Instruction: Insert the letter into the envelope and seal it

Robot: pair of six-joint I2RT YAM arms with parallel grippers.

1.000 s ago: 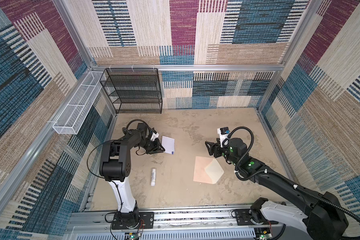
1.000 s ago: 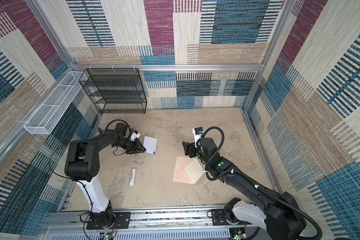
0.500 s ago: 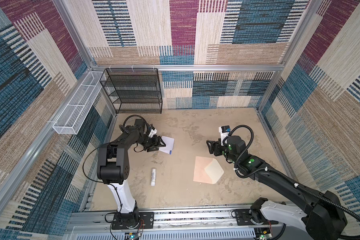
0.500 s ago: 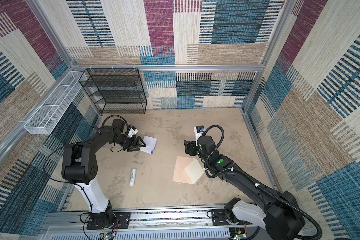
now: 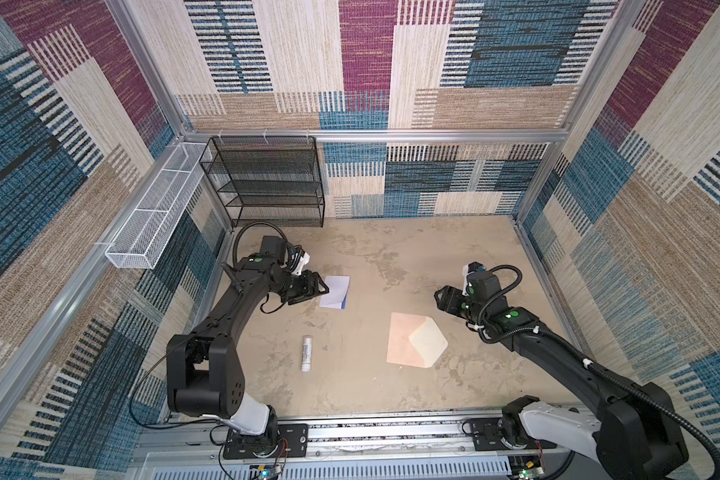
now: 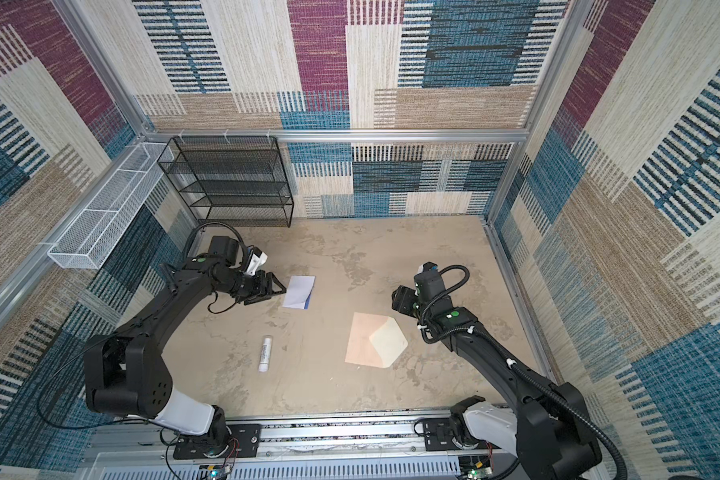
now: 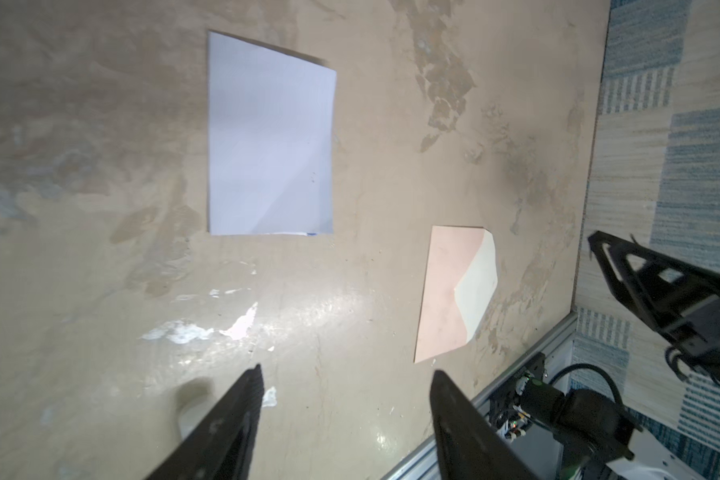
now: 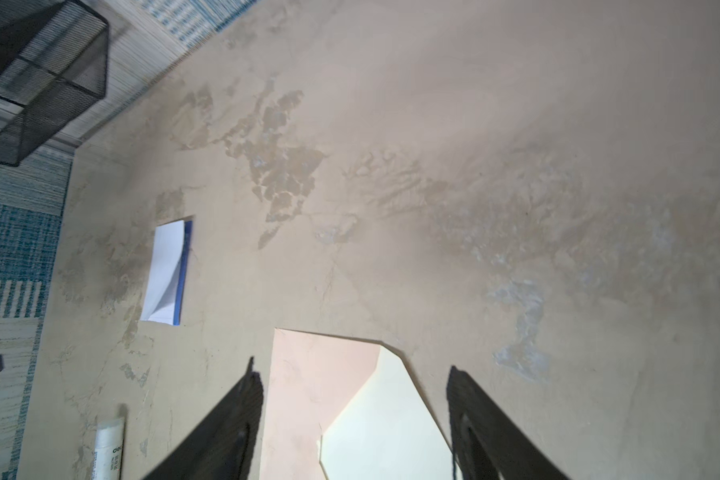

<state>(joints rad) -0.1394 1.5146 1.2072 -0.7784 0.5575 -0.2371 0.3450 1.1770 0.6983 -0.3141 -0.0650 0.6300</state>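
Observation:
The letter (image 5: 336,291) (image 6: 299,292) lies flat on the table, a white sheet with a blue edge, also in the left wrist view (image 7: 271,137) and the right wrist view (image 8: 166,270). My left gripper (image 5: 323,287) (image 6: 281,288) (image 7: 347,370) hovers by its left edge, open and empty, clear of the paper. The envelope (image 5: 403,340) (image 6: 360,337) (image 7: 443,291) (image 8: 308,395), peach with its cream flap unfolded to the right, lies mid-table. Beyond the envelope's far right corner my right gripper (image 5: 440,297) (image 6: 397,299) (image 8: 352,368) stands open, holding nothing.
A white glue stick (image 5: 307,353) (image 6: 265,354) (image 8: 109,449) lies near the front, left of the envelope. A black wire rack (image 5: 267,183) stands at the back left against the wall. A white mesh basket (image 5: 154,216) hangs on the left wall.
My left gripper has opened and let go of the letter's edge, and it has risen higher. The right gripper has drawn back a little to the right.

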